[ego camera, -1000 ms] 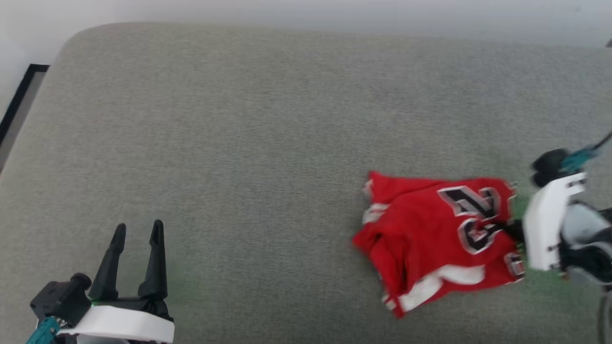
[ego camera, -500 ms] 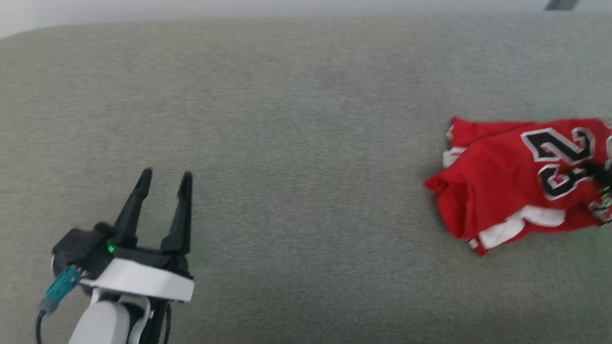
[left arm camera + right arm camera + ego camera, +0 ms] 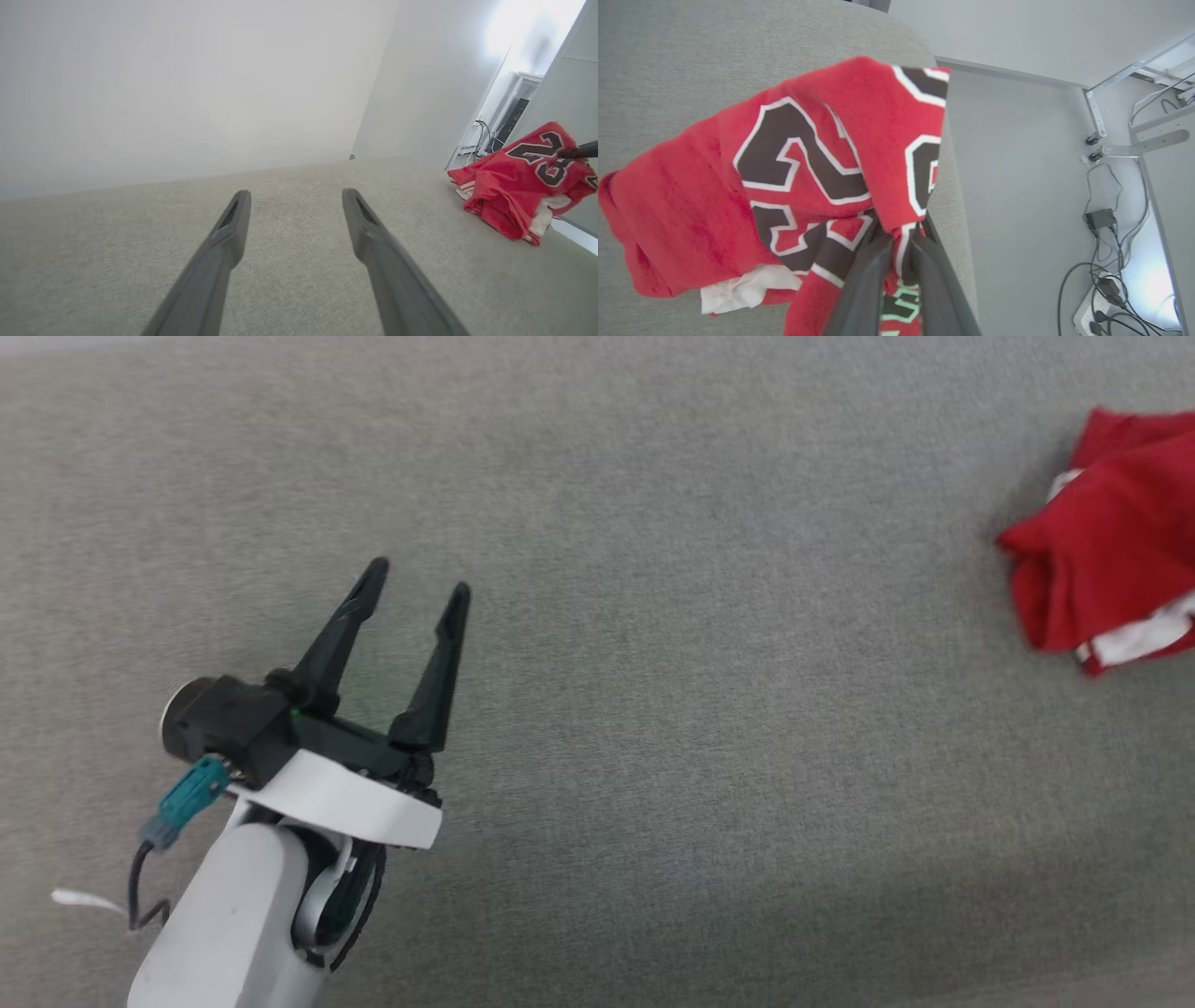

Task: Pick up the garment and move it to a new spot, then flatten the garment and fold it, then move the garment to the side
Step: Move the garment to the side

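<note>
The garment point(image 3: 1111, 560), a red shirt with white trim and a large dark number, is bunched at the right edge of the head view on the grey padded surface point(image 3: 653, 709). My right gripper point(image 3: 902, 235) is shut on a fold of the garment point(image 3: 808, 163) beside the printed number, and the cloth hangs from its fingers over the surface's edge. In the left wrist view, the garment point(image 3: 514, 186) sits far right with one dark right fingertip point(image 3: 579, 151) on it. My left gripper point(image 3: 417, 579) hovers open and empty over bare surface, well left of the garment; its fingers point(image 3: 229, 233) are spread wide.
The padded surface ends just right of the garment, at a rounded edge point(image 3: 957, 210). Beyond it is pale floor with a power strip and cables point(image 3: 1106, 219) and a white metal frame point(image 3: 1134, 74). A plain white wall point(image 3: 187, 84) rises behind the surface.
The head camera has swung, so the whole picture shifted and the garment now sits at the right edge. The garment, still gripped by the right gripper, is farther from the open left gripper.
</note>
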You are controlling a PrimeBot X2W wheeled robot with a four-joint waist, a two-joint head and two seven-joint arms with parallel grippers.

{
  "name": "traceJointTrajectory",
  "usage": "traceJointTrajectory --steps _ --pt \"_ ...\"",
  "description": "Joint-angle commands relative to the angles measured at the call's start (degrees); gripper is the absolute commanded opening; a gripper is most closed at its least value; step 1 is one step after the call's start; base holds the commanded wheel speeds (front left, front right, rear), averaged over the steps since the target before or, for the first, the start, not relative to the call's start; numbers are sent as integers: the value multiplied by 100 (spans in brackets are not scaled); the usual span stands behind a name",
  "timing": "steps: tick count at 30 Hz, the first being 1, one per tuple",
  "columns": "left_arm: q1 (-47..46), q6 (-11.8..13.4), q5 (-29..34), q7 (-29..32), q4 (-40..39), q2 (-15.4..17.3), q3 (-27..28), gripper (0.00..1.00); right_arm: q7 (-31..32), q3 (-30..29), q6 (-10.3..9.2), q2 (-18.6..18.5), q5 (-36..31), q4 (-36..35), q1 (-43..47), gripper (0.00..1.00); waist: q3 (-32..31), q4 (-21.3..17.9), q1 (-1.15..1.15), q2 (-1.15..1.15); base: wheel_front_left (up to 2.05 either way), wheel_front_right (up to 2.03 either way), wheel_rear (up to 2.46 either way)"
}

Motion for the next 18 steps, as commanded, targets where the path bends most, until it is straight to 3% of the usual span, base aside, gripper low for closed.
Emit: traceJointTrajectory --steps 1,14,17,18 --pt "-151 -20 -15 -26 26 41 -99 100 -163 -33 -4 -3 -164 150 -171 0 146 -128 0 0 0 0 0" --pt "-786 -20 -190 -26 189 87 -606 100 -1239 -46 -4 330 -1360 1759 -1016 2 500 -18 0 0 0 0 0" --pt "-829 -20 -201 -26 202 66 -634 100 -1468 -148 -4 468 -1559 2164 -1170 53 537 68 0 0 0 0 0" --pt "-836 -20 -203 -26 210 78 -630 100 -1521 -176 -4 510 -1616 2288 -1221 92 546 89 0 0 0 0 0"
